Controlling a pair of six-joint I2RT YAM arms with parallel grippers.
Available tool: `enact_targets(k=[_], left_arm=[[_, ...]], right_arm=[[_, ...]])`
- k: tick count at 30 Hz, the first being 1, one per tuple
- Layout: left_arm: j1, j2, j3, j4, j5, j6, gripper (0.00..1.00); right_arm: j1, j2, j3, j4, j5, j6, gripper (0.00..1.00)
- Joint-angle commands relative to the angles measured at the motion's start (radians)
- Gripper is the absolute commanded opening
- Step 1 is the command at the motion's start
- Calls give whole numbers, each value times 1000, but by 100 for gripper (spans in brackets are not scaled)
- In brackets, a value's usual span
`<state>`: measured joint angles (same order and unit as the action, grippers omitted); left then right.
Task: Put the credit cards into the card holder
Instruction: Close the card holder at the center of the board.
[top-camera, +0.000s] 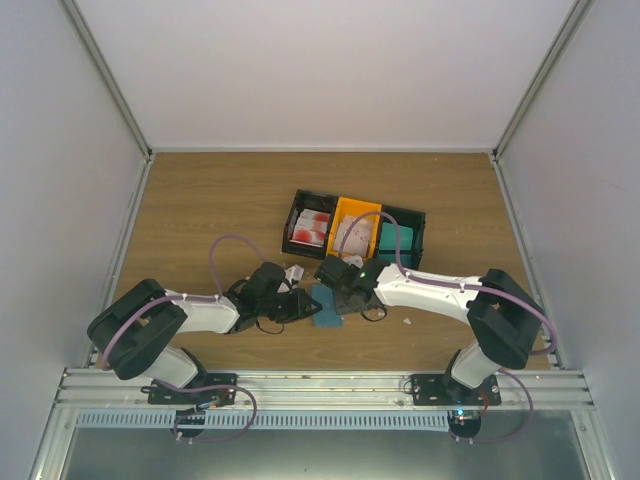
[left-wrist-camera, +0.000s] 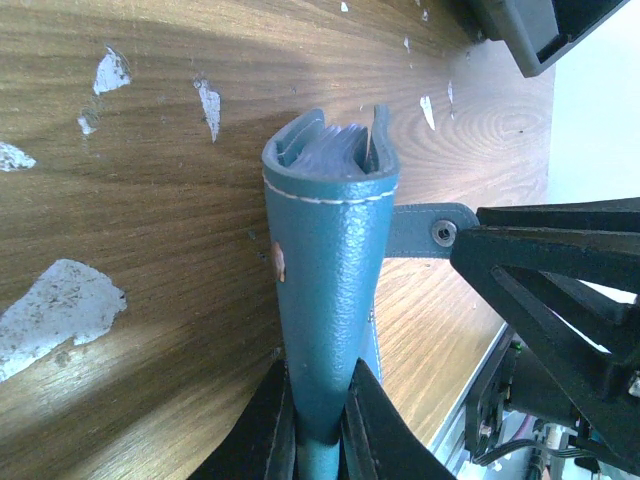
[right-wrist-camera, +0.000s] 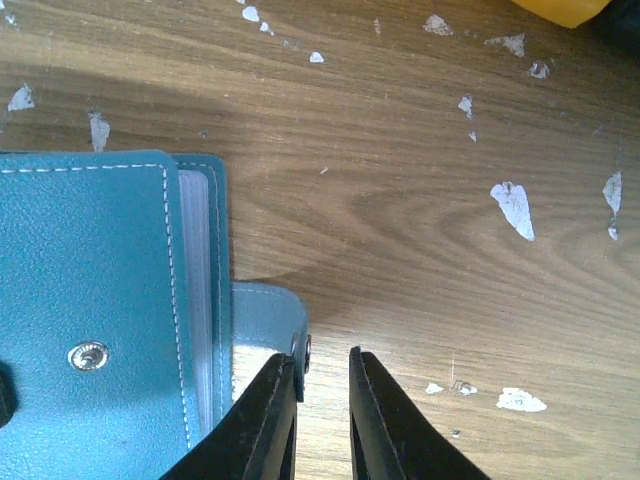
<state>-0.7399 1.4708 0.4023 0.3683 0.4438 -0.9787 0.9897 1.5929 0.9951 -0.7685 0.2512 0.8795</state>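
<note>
The dusty-blue card holder (top-camera: 326, 306) is held just above the table between both grippers. My left gripper (left-wrist-camera: 318, 385) is shut on the holder (left-wrist-camera: 330, 260) at one edge, and its pale inner pockets show at the far end. In the right wrist view the holder (right-wrist-camera: 95, 300) is closed at the left, and its snap strap (right-wrist-camera: 268, 320) sticks out. My right gripper (right-wrist-camera: 322, 370) is slightly open, with the strap's tip against its left finger (right-wrist-camera: 270, 420). Credit cards (top-camera: 311, 228), white with red print, lie in the left black bin.
A row of bins stands behind the grippers: black (top-camera: 296, 215), orange (top-camera: 346, 207) with pale items, and black (top-camera: 418, 232) with a teal block (top-camera: 396, 240). Small white scraps (right-wrist-camera: 515, 205) dot the wood. A white piece (top-camera: 294, 271) lies by the left gripper (top-camera: 300, 306).
</note>
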Motion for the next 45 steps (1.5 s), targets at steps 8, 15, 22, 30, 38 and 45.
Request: enact_targets(k=[8,15,22,30,38,45], left_arm=[[-7,11,-9,-21,-36,16,0],[-7,10,-12,-16,-37,16,1],[-7,14,-4,-8,-28,20,2],[-7,23,-2,0,-21,19,2],[-7,43,-3,3,-27,23,2],[-7,54,-5,6,-31,23,1]], right_arm=[[9,4,14,1,41,11,6],[7,-39,-15,74,-12,-38,1],[-26,-118,-109,275,-190,-127,0],[-71,-132,-156,372,-319,-169,1],[-92,-106,-165,418,-417,-209,0],[-94,-76,-159,408,-466,-237,0]])
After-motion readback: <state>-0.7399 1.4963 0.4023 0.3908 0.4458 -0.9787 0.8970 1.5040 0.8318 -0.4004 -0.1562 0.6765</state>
